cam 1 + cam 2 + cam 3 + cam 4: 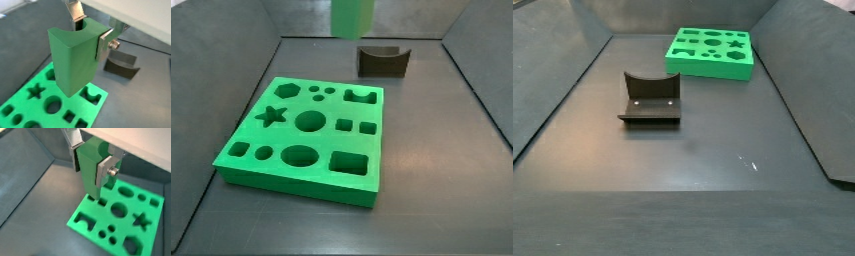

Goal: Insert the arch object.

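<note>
My gripper [91, 34] is shut on the arch object [73, 60], a long green block with a semicircular notch in its upper end. The silver fingers [105, 42] clamp its two sides; both wrist views show this [90, 165]. The block [90, 183] hangs upright above the green board [40, 107], its lower end well above the board's arch-shaped cutout [92, 94]. In a side view the block [352, 18] shows at the picture's upper edge, above the far side of the board [321, 138]; the gripper itself is out of that view.
The dark fixture [382, 60] stands on the floor just beyond the board and also shows in a wrist view [123, 65] and a side view [651, 100]. Grey walls enclose the bin floor. The board [711, 68] has several differently shaped cutouts.
</note>
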You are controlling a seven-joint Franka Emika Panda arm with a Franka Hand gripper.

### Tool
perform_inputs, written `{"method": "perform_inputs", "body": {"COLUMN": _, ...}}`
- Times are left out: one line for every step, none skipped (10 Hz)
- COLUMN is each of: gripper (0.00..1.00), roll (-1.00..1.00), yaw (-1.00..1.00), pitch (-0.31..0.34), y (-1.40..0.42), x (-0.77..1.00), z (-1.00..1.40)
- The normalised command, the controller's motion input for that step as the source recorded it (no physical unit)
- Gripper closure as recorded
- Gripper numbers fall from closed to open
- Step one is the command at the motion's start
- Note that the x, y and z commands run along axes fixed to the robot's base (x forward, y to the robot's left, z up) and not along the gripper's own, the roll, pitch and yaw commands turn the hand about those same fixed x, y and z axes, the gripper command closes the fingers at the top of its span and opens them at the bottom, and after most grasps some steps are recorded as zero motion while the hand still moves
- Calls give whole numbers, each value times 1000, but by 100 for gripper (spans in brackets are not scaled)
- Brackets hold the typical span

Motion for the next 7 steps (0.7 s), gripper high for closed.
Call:
{"method": "perform_inputs", "body": {"gripper": 100, "roll": 134, "yaw": -334, "pitch": 50, "y": 411, "x": 760, "z": -400}}
{"method": "perform_inputs", "body": {"gripper": 100, "roll": 143, "yaw": -317, "pitch": 60, "y": 417, "x": 766, "z": -414}}
{"method": "perform_inputs", "body": {"gripper": 100, "roll": 13, "yaw": -606, "pitch": 26, "y": 154, "x": 417, "z": -103}}
{"method": "perform_inputs", "body": {"gripper": 100, "roll": 0, "yaw": 0, "pitch": -14, "y": 0, "x": 0, "z": 0}}
{"method": "perform_inputs", "body": {"gripper": 100, "roll": 0, "yaw": -114, "pitch": 0, "y": 0, "x": 0, "z": -86}}
{"method": "perform_inputs", "body": {"gripper": 100, "roll": 0, "yaw": -954, "pitch": -10, "y": 26, "x": 91, "z": -211}}
{"method": "perform_inputs", "body": {"gripper": 100, "roll": 19, "yaw": -911, "pitch": 0, "y": 77, "x": 114, "z": -360}}
